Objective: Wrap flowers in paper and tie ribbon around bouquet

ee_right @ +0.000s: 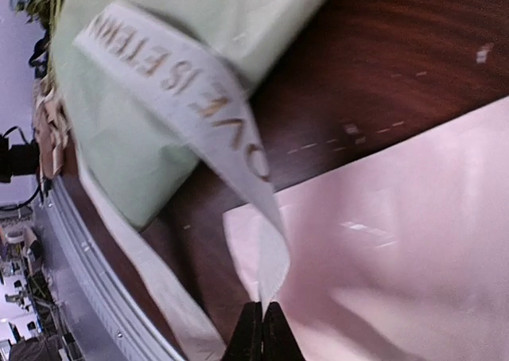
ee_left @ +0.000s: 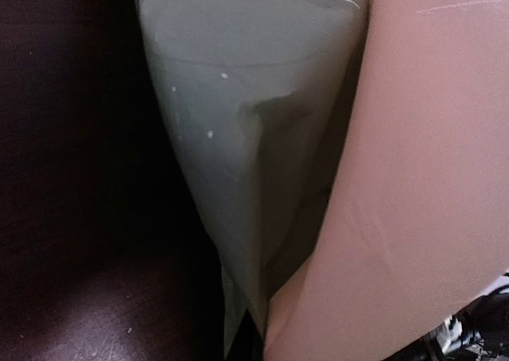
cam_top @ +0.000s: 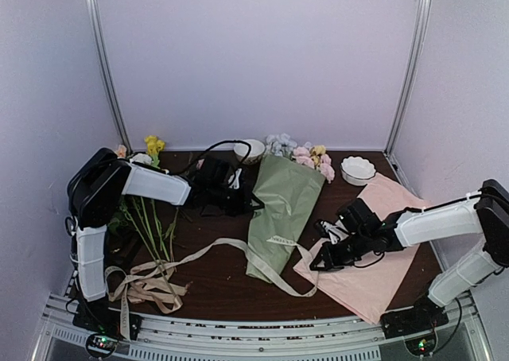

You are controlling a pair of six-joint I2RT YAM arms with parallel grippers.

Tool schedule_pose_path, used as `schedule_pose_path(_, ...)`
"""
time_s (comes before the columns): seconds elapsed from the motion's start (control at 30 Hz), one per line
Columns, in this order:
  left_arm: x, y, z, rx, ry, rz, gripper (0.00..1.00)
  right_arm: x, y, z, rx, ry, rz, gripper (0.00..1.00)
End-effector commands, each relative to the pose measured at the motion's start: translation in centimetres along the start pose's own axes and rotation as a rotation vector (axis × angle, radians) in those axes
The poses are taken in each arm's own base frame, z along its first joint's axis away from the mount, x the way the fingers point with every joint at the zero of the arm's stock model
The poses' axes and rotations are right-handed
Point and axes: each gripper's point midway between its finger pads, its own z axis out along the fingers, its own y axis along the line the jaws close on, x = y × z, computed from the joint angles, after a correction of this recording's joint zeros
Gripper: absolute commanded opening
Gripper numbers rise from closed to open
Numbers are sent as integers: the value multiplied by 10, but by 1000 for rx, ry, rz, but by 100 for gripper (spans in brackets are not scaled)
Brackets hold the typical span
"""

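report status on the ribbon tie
right gripper shut on ribbon end. left gripper shut beside bouquet. ribbon draped across it, untied. pink sheet under right gripper.

A robot lab cell: plain white panel walls (cam_top: 262,59) framed by aluminium posts (cam_top: 106,59) enclose a dark wooden table (cam_top: 223,285) with an aluminium mounting rail (cam_top: 262,329).

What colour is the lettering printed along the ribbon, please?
Golden-brown capital letters on the cream ribbon, clearest in the right wrist view.

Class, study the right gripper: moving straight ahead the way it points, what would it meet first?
Probably the corner of the pink sheet: the right gripper, shut on the ribbon, points steeply down toward it. Depth is unclear.
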Motion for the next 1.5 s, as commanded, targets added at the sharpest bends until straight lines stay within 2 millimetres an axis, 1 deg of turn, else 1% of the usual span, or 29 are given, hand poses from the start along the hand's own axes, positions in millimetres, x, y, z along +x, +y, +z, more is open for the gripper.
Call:
schedule_pose_path(0.0, -48, -38, -15, 74, -153, 44, 0, 29, 57, -8, -151, 76, -163, 0)
schedule_pose_path(0.03, -51, -39, -15, 72, -161, 45, 0, 41, 66, -7, -167, 117, -198, 0)
schedule_pose_path(0.17, -62, -43, -12, 71, -178, 48, 0, 90, 88, -1, -189, 283, -304, 0)
schedule_pose_path(0.27, -70, -44, -10, 72, -188, 53, 0, 107, 97, -2, -205, 341, -338, 0)
schedule_pose_path(0.37, -76, -42, -9, 59, -198, 62, 0, 114, 105, -7, -211, 362, -374, 0)
schedule_pose_path(0.43, -77, -40, -8, 56, -191, 60, 0, 108, 107, -11, -186, 348, -391, 0)
schedule_pose_path(0.53, -78, -43, -10, 66, -191, 60, 0, 97, 98, -10, -148, 318, -361, 0)
schedule_pose_path(0.6, -81, -43, -11, 62, -199, 67, 0, 96, 91, -7, -135, 331, -350, 0)
schedule_pose_path(0.67, -83, -44, -11, 58, -195, 73, 0, 93, 90, -5, -119, 334, -355, 0)
schedule_pose_path(0.7, -84, -46, -12, 66, -191, 77, 0, 87, 86, -6, -89, 315, -348, 0)
schedule_pose_path(0.73, -83, -48, -13, 70, -189, 79, 0, 75, 76, -7, -32, 277, -331, 0)
schedule_pose_path(0.8, -82, -49, -17, 71, -189, 84, 0, 40, 44, -14, 89, 170, -246, 0)
schedule_pose_path(0.87, -80, -51, -23, 75, -195, 86, 0, -11, 7, -32, 167, 3, -106, 0)
schedule_pose_path(0.9, -78, -52, -25, 79, -195, 87, 0, -44, -18, -48, 206, -113, -17, 0)
schedule_pose_path(0.93, -76, -54, -27, 84, -193, 89, 0, -71, -37, -63, 235, -218, 53, 0)
schedule_pose_path(0.97, -73, -54, -30, 83, -189, 90, 0, -95, -49, -78, 245, -307, 103, 0)
schedule_pose_path(1.0, -71, -56, -33, 85, -189, 92, 0, -124, -59, -97, 252, -411, 135, 0)
schedule_pose_path(1.07, -62, -53, -34, 76, -176, 91, 0, -165, -84, -132, 339, -561, 184, 0)
schedule_pose_path(1.1, -57, -52, -34, 74, -169, 92, 0, -184, -98, -152, 410, -630, 201, 0)
schedule_pose_path(1.13, -52, -51, -34, 71, -160, 92, 0, -199, -107, -167, 457, -672, 213, 0)
schedule_pose_path(1.2, -39, -51, -31, 65, -137, 103, 0, -226, -117, -197, 507, -733, 230, 0)
schedule_pose_path(1.3, -19, -51, -25, 57, -102, 116, 0, -262, -113, -240, 544, -839, 227, 0)
schedule_pose_path(1.37, -5, -51, -19, 56, -81, 120, 0, -281, -101, -270, 553, -900, 215, 0)
schedule_pose_path(1.43, 4, -48, -15, 49, -67, 120, 0, -293, -81, -297, 539, -960, 180, 0)
schedule_pose_path(1.47, 9, -46, -13, 43, -62, 120, 0, -296, -68, -308, 513, -990, 155, 0)
